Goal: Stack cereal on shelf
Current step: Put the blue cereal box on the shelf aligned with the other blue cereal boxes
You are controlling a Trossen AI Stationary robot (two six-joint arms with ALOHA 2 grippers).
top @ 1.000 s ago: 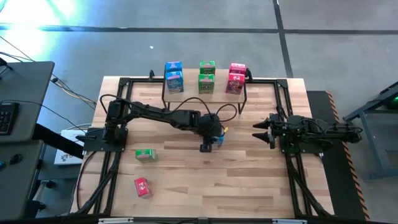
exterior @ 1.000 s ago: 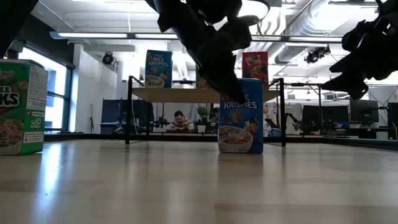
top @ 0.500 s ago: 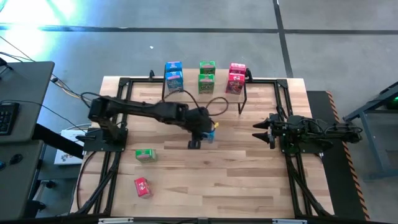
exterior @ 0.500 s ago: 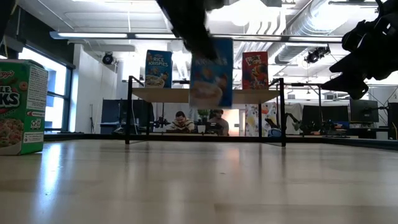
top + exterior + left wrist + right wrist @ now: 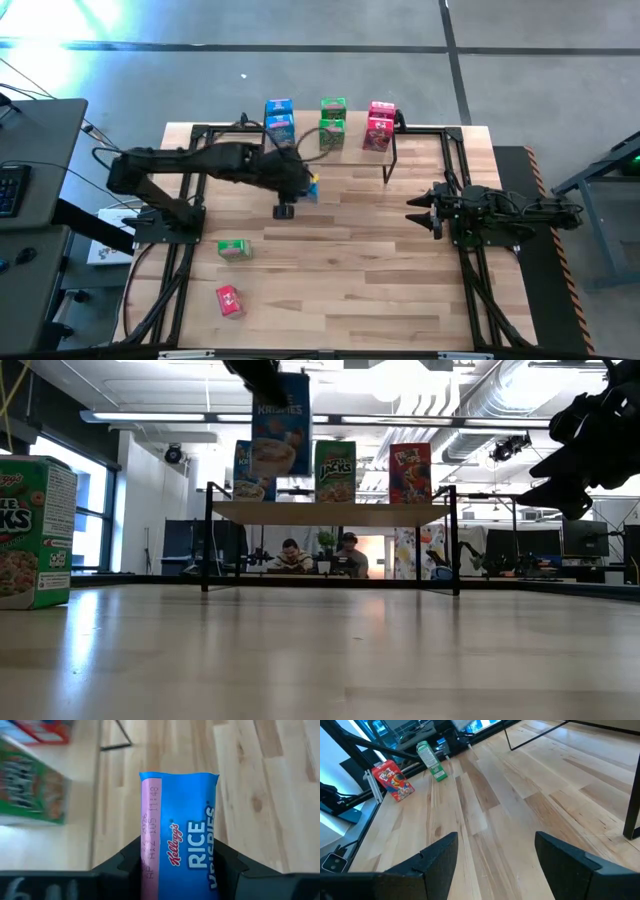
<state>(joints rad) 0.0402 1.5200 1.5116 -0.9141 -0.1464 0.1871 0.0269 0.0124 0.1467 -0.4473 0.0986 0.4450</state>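
Left jaws clamp blue cereal box [image 5: 180, 845] upright, lifted near shelf [image 5: 330, 512].

Table [image 5: 400, 290]: green box [image 5: 233, 249] & red box [image 5: 229, 300] on it; shelf [image 5: 350, 145] w/ stacked boxes.

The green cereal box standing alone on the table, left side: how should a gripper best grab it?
Probably from above, across its narrow sides near the top. The green cereal box stands upright with bare table around it, and the left gripper holds the blue box that way.
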